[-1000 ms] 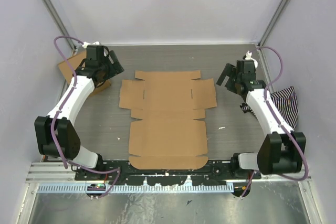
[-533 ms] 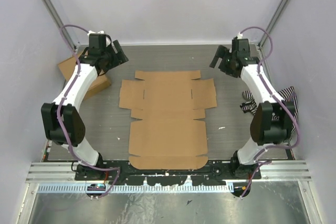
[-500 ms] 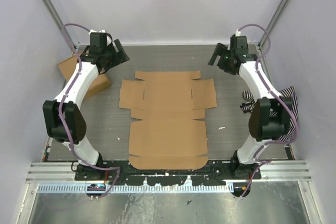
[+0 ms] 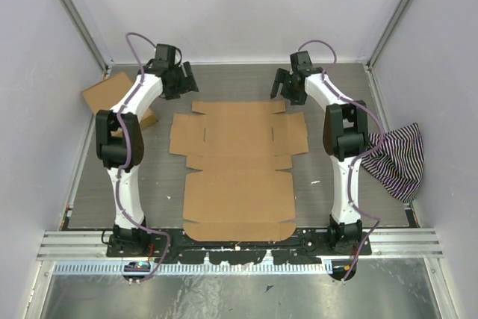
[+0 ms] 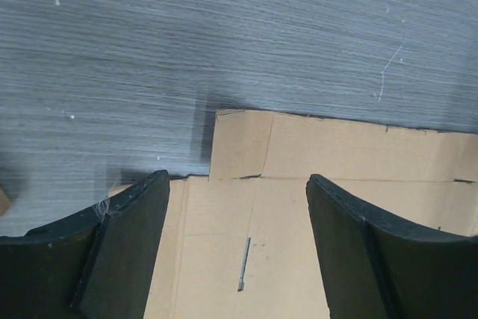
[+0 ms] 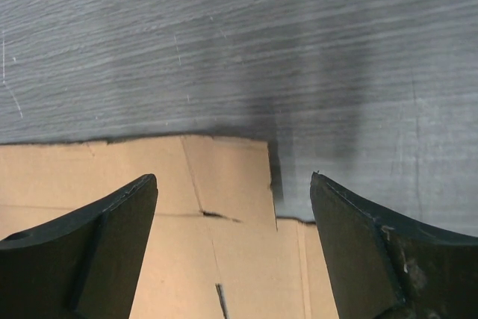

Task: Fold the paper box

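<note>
The paper box (image 4: 239, 169) lies fully flat and unfolded in the middle of the table, its tabbed end at the far side. My left gripper (image 4: 187, 84) hangs open just above the far left corner tab (image 5: 240, 147); the slit and creases show between its fingers (image 5: 131, 248). My right gripper (image 4: 280, 89) hangs open just above the far right corner tab (image 6: 228, 173), with its fingers (image 6: 351, 248) spread wide. Neither gripper touches the cardboard.
A squarish brown carton (image 4: 112, 95) sits at the far left against the wall, behind the left arm. A striped cloth (image 4: 396, 158) lies at the right edge. A metal rail (image 4: 239, 248) runs along the near edge.
Both arms have stretched out and swung inward, from beside the flat box to over its two far corners. The box has not moved.
</note>
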You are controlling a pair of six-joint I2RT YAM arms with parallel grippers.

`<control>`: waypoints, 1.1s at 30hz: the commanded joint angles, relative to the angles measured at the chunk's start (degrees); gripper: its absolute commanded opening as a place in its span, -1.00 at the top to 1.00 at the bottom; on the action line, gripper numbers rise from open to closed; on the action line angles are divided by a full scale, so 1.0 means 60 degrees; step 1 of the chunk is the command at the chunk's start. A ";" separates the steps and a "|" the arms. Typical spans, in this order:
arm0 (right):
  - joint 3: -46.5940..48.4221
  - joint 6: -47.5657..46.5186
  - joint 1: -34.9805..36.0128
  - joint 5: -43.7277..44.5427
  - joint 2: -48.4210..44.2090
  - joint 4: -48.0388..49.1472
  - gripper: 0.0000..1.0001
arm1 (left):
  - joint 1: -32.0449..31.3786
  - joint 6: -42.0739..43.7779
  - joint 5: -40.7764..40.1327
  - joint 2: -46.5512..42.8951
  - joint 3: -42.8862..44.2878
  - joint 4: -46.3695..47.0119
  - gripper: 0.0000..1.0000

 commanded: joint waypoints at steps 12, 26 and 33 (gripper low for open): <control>0.0992 -0.0614 0.0174 -0.0291 0.0668 -0.0063 -0.71 | -0.0289 0.0312 -0.0122 0.1665 0.1318 -0.0369 -0.59; 0.0813 -0.0714 0.0448 -0.0522 0.0627 -0.0059 -0.41 | -0.0297 0.0267 0.0081 0.2113 0.1353 -0.0386 -0.57; 0.0644 -0.0711 0.0508 -0.0728 0.0283 -0.0047 -0.41 | -0.0343 0.0245 0.0264 0.2146 0.1438 -0.0475 -0.55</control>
